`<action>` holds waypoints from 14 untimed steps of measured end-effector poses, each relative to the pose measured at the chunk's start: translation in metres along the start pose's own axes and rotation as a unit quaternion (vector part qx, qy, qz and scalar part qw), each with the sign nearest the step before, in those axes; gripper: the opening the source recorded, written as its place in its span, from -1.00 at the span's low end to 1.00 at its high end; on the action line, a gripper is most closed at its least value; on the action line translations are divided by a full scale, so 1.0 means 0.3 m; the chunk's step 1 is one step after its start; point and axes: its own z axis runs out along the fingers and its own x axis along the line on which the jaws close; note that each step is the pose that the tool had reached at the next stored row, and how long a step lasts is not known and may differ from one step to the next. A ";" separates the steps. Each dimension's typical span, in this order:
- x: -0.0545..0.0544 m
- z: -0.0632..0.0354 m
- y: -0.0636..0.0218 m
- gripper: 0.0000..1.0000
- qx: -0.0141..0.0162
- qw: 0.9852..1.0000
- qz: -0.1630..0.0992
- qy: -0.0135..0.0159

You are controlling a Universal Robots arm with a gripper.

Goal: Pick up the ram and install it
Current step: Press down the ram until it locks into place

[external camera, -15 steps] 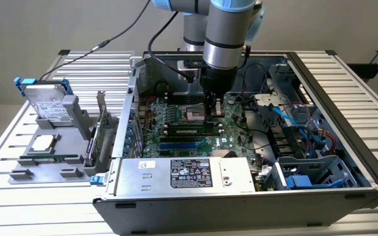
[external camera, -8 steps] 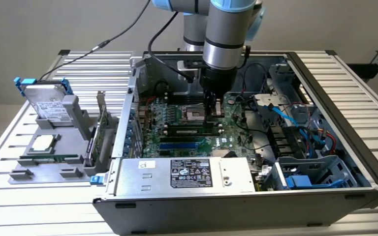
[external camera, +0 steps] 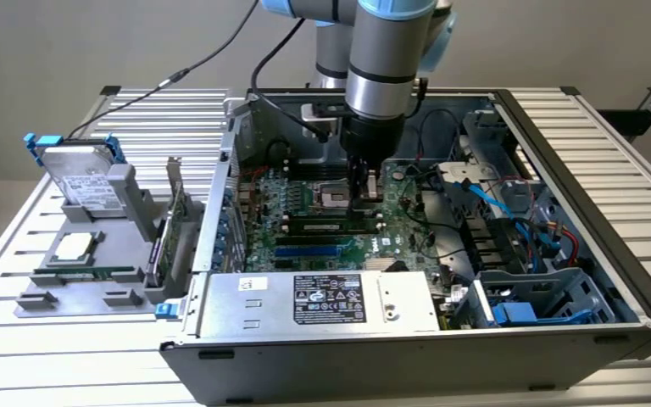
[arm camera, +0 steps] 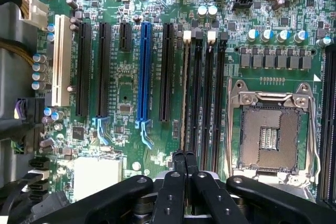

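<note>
The arm [external camera: 388, 51] reaches down into the open computer case [external camera: 597, 246]. The claw [external camera: 362, 191] is low over the green board [external camera: 303, 222], close by the square chip socket [external camera: 335, 192].

In the wrist view the claw [arm camera: 185, 157] has its two black fingers [arm camera: 178, 162] pressed tight together. It is shut. The fingertips sit right at the end of the ram [arm camera: 186, 95]. The ram is seen edge-on as a thin strip, standing in one of the long black slots [arm camera: 208, 98], with an empty one between it and the blue slot [arm camera: 144, 72]. I cannot tell if the fingers pinch the ram or just press on its top edge. The other black slots beside it hold no stick. The socket [arm camera: 270, 132] with its metal frame lies on the far side of those slots.

In the exterior view a grey tray [external camera: 82, 263] sits on the table [external camera: 31, 356] on the exterior view's left, outside the case. A hard drive [external camera: 77, 182] stands in the tray, and a green card [external camera: 176, 216] with a metal bracket stands near it. A silver power box [external camera: 319, 301] sits at the front of the case.
</note>
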 end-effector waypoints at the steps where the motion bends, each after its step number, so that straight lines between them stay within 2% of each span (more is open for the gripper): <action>1: 0.000 0.000 0.007 -0.80 0.000 1.000 0.000 0.000; 14: -0.003 0.000 0.123 -0.80 0.002 1.000 0.000 0.000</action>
